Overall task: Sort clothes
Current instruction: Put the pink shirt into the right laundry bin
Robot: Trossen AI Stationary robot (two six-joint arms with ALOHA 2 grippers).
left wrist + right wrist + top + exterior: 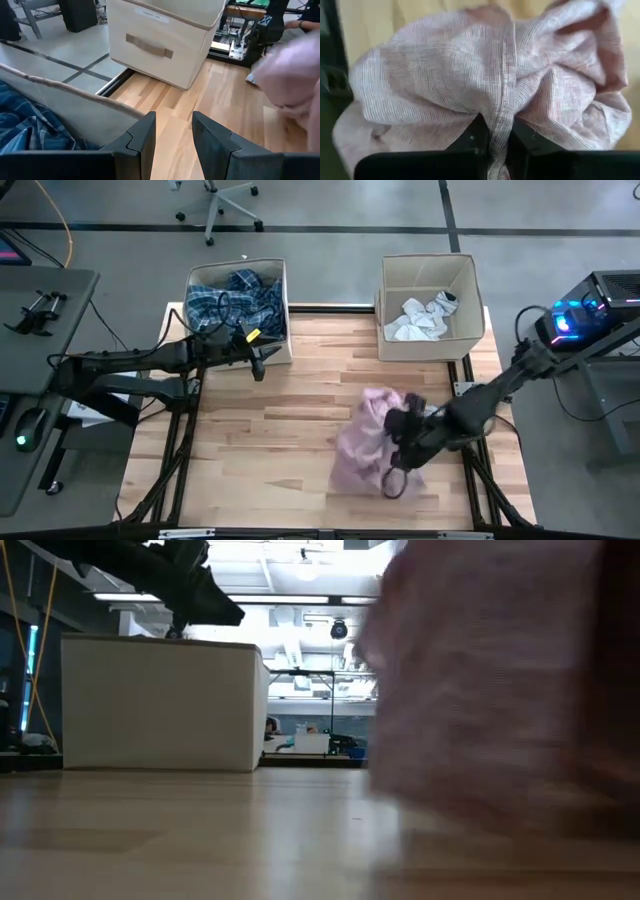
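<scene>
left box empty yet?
No. In the high view the left fabric box holds a blue-white plaid shirt, with the left gripper hovering beside it.

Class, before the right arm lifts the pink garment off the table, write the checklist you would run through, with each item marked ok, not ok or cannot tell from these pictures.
1. Right gripper shut on the pale pink garment: ok, a fold is pinched between its fingers in the right wrist view.
2. Whole garment gathered in the grip: not ok, most of it lies spread on the table.
3. Left box holds blue plaid clothes: ok.
4. Right box holds white items, with room left: ok.
5. Left gripper out of the way: ok, empty and open by the left box.
6. Which box suits pink: cannot tell.
</scene>
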